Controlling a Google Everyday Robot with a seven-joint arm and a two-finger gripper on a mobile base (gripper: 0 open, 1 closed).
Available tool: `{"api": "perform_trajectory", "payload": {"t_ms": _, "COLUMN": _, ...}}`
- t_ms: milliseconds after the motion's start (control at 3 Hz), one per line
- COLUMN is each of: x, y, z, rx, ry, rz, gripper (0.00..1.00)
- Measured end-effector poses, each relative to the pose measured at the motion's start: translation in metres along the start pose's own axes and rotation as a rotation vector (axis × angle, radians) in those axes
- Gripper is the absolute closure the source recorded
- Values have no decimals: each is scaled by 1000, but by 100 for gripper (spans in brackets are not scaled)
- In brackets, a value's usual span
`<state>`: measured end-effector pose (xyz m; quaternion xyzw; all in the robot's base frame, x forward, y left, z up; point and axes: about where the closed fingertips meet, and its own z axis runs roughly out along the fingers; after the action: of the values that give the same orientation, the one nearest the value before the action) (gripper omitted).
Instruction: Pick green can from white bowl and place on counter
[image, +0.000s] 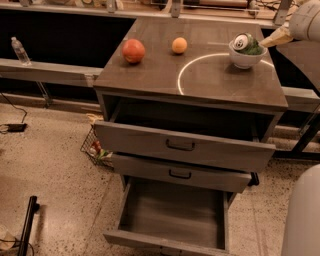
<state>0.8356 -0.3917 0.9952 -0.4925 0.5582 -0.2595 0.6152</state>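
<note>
Upper right, the cream tapered gripper (276, 38) joins a smooth white rounded arm housing (306, 19); a white curved shell (303, 215) shows bottom right.

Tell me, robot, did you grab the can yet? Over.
Gripper beside bowl, right side. Can lying in bowl, not lifted. Bumpy green item in between.
</note>
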Motion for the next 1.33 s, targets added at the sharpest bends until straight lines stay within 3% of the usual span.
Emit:
{"api": "perform_trajectory", "payload": {"t_ms": 1000, "x": -9, "y": 39, "z": 17, "rx": -140, "ry": -55, "rz": 12, "gripper": 0}}
{"api": "perform_trajectory", "payload": {"t_ms": 1333, "x": -13, "y": 45, "z": 22, "rx": -155, "ry": -66, "rz": 21, "gripper": 0}}
